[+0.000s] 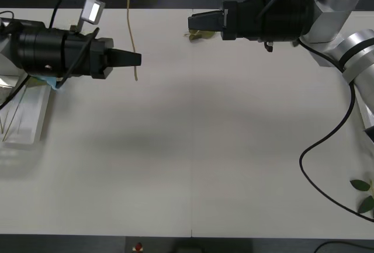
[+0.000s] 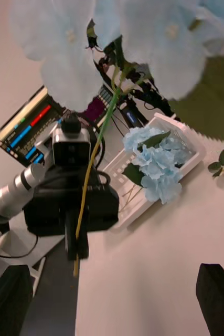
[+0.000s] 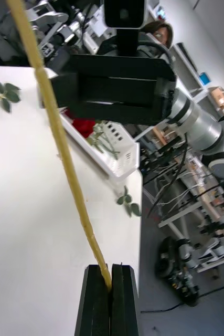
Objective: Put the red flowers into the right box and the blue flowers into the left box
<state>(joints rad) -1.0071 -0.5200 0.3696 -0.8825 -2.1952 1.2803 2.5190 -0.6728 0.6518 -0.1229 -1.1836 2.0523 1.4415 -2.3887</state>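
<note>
Your left tool (image 3: 110,273) is clamped on only the tip of a blue flower's stem (image 1: 132,37), bloom (image 2: 117,42) far above it, so it may pivot and miss the left box (image 2: 159,173) behind.

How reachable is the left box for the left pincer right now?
Likely yes. The left pincer, shut on a blue flower's stem, hangs close to the left box with bare table between them; the right pincer is open, across the table.

Front view looks down over the table (image 1: 193,165); both wrist views face each other across it.
</note>
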